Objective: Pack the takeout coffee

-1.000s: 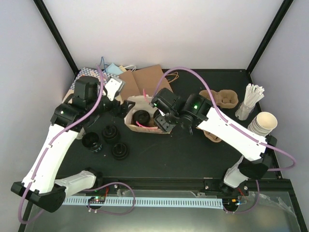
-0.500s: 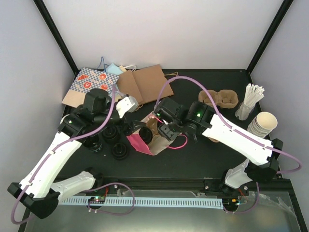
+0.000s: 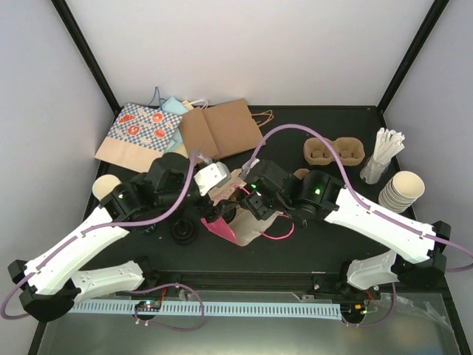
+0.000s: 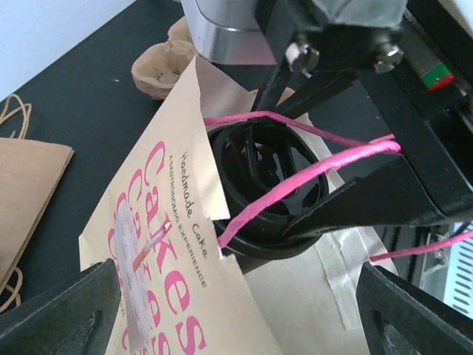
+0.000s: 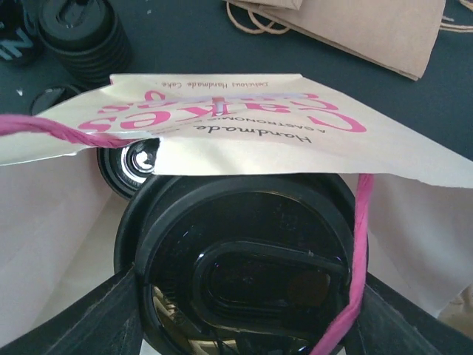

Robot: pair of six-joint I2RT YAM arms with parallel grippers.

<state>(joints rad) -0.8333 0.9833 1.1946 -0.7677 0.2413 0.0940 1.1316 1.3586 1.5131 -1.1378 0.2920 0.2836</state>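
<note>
Right arm reaches left — fingers clasp coffee at the bag.

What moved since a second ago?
The cake bag tipped and slid toward the near edge, the coffee cup inside it gripped by the right claw. The left claw, open, followed. The brown bag and cup stack stayed put.

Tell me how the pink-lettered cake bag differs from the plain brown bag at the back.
The cake bag is cream with pink lettering and pink cord handles; the brown bag is unprinted with tan handles. The cake bag is spread open around a lidded cup; the brown bag lies flat and closed. Both are paper carrier bags.
</note>
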